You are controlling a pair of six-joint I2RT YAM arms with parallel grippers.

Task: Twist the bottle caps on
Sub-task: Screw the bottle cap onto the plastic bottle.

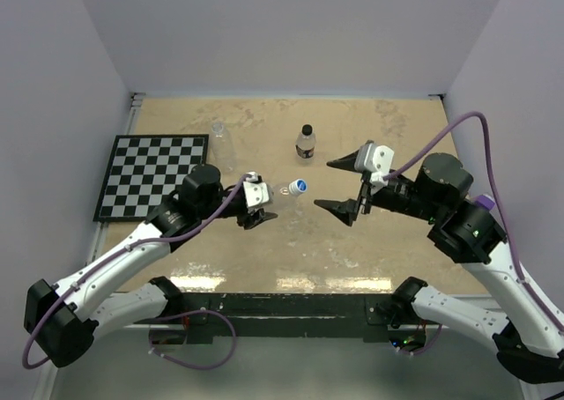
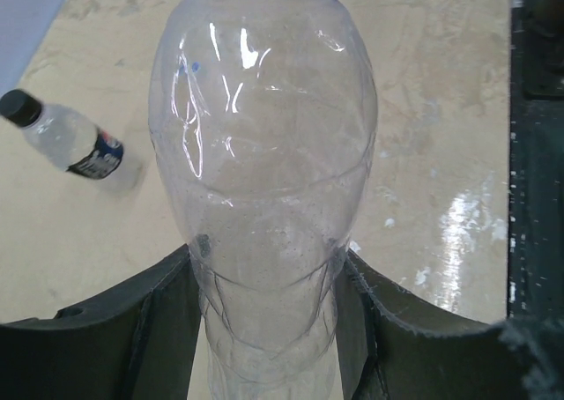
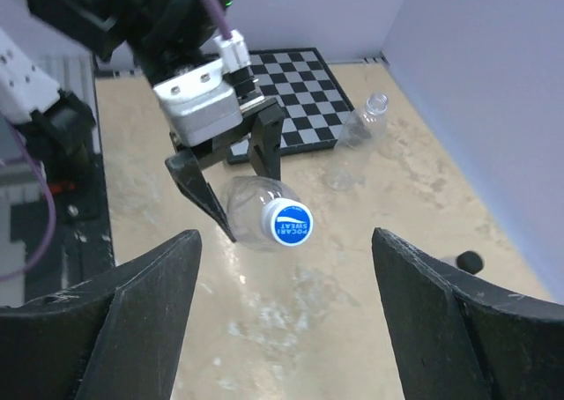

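My left gripper (image 1: 256, 208) is shut on a clear bottle (image 2: 264, 180) and holds it level above the table, neck towards the right arm. A blue cap (image 3: 290, 224) with a white mark sits on that bottle's neck (image 1: 300, 187). Just clear of the cap, my right gripper (image 1: 342, 188) is open, its fingers (image 3: 150, 285) wide on either side with a gap between them and the cap. A second bottle (image 1: 305, 143) with a black cap (image 2: 18, 107) stands behind. A third bottle (image 1: 218, 140), uncapped, stands beside the chessboard.
A black-and-white chessboard mat (image 1: 150, 175) lies at the left of the tan table (image 1: 397, 144). Grey walls close the back and sides. The dark base rail (image 1: 282, 307) runs along the near edge.
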